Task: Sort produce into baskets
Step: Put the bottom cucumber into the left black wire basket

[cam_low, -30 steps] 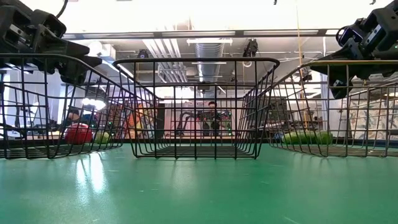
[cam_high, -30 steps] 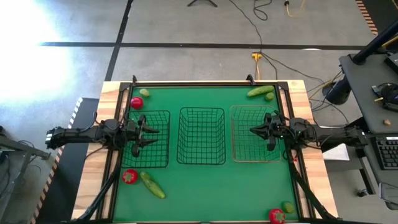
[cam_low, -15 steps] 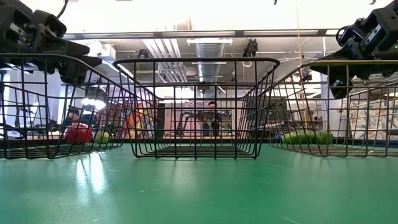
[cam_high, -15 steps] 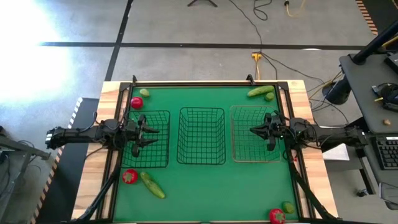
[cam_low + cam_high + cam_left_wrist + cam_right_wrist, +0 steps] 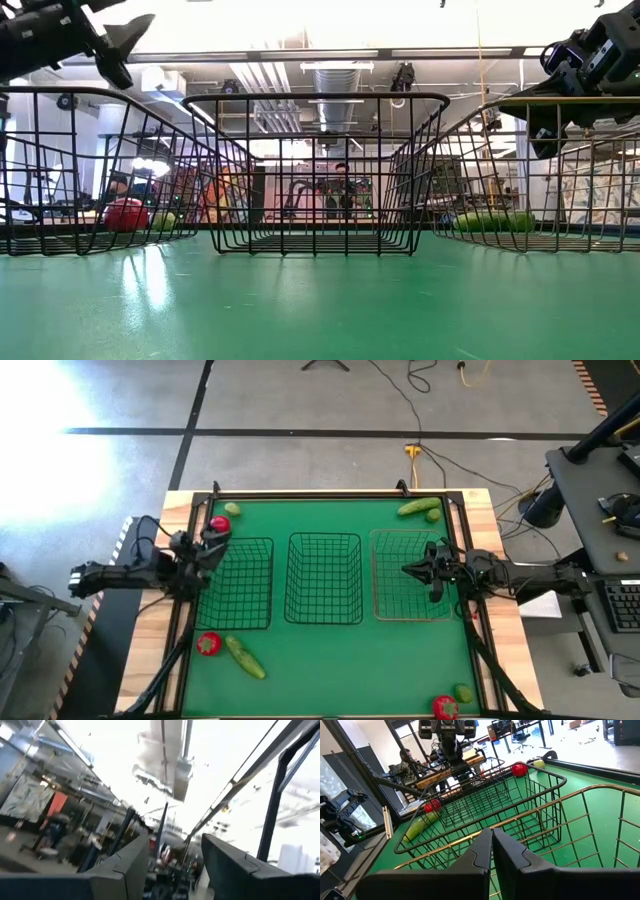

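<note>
**Sorting not begun: three baskets bare, all produce outside**

Green tabletop [image 5: 330, 650] carries three wire baskets in a row; the middle basket [image 5: 324, 579] serves as landmark.

- Left of it: black basket [image 5: 240, 584]; beyond that, tomato [image 5: 219, 525] and lime [image 5: 233, 509]; nearer, tomato [image 5: 209, 644] and cucumber [image 5: 245, 657].
- Right: tan basket [image 5: 410, 575]; cucumber [image 5: 419, 507] beyond; tomato [image 5: 445, 706] and lime [image 5: 463, 692] at the near corner.
- Left pincer [image 5: 214, 538]: part open, empty, raised.
- Right pincer [image 5: 410, 570]: closed, empty, over the tan basket.

High view alone shows the near-corner items; low view confirms bare basket floors.
</note>
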### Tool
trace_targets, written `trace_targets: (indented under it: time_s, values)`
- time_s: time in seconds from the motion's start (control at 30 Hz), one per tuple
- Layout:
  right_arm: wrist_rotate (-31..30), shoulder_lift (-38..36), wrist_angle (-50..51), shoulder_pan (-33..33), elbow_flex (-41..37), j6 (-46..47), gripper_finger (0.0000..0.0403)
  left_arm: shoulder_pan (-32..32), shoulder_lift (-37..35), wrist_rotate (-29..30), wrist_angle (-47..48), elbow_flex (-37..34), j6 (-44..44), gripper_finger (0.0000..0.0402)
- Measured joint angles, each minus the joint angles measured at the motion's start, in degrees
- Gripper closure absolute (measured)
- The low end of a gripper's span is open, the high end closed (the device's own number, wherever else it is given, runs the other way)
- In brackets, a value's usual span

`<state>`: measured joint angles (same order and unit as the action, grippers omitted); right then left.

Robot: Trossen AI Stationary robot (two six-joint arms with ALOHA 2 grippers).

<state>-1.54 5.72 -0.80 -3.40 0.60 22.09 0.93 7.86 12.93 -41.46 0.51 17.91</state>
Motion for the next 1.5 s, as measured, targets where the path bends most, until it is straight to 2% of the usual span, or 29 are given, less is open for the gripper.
trace_targets:
  time_s: [0.1, 0.17, 0.23, 0.37, 0.5, 0.6, 0.77, 0.87, 0.97, 1.03, 1.17, 1.27, 1.33, 1.4, 1.5]
  values:
    - [0.0, 0.0, 0.0, 0.0, 0.0, 0.0, 0.0394, 0.0, 0.9, 0.0, -0.5, 0.0, 0.6, 0.0236]
    - [0.0, 0.0, 0.0, 0.0, 0.0, 0.0, 0.0394, 0.0, 1.9, -2.1, -0.7, 0.0, 4.0, 0.0236]
    - [0.0, 0.0, 0.0, 0.0, 0.0, 0.0, 0.0394, 0.0, 3.3, -8.6, -0.6, 0.7, 6.4, 0.0236]
    - [0.0, 0.0, -0.1, 0.0, 0.0, 0.0, 0.0394, -0.5, 7.0, -27.0, -1.2, 5.9, 8.2, 0.0236]
    - [0.0, 0.0, -0.1, 0.0, 0.0, 0.0, 0.0394, -3.0, 12.4, -37.5, 1.8, 11.4, 10.7, 0.0237]
    - [0.0, 0.0, -0.1, 0.0, 0.0, 0.0, 0.0394, -6.5, 16.6, -41.0, 5.6, 14.9, 10.8, 0.0237]
    - [0.0, 0.0, -0.1, 0.0, 0.0, 0.0, 0.0394, -18.0, 24.6, -40.7, 5.0, 18.7, 10.9, 0.0238]
    - [0.0, 0.0, -0.1, 0.0, 0.0, 0.0, 0.0394, -26.7, 29.6, -36.0, 5.5, 20.9, 8.7, 0.0238]
    - [0.0, 0.0, -0.1, 0.0, 0.0, 0.0, 0.0394, -35.0, 34.6, -26.9, 9.1, 23.6, 8.2, 0.0238]
    - [0.0, 0.0, -0.1, 0.0, 0.0, 0.0, 0.0394, -40.0, 37.9, -17.6, 12.6, 26.0, 8.5, 0.0238]
    - [0.0, 0.0, -0.1, 0.0, 0.0, 0.0, 0.0394, -48.4, 44.8, 4.7, 20.6, 32.3, 11.9, 0.0238]
    - [0.0, 0.0, -0.1, 0.0, 0.0, 0.0, 0.0394, -52.4, 50.1, 18.4, 27.8, 37.9, 17.9, 0.0238]
    - [0.0, 0.0, -0.1, 0.0, 0.0, 0.0, 0.0394, -54.1, 53.7, 25.0, 32.8, 41.7, 23.1, 0.0238]
    - [0.0, 0.0, -0.1, 0.0, 0.0, 0.0, 0.0394, -55.1, 57.3, 29.5, 38.3, 45.3, 28.9, 0.0238]
    - [0.0, 0.0, -0.1, 0.0, 0.0, 0.0, 0.0394, -55.8, 62.9, 32.4, 46.4, 50.6, 39.0, 0.0238]
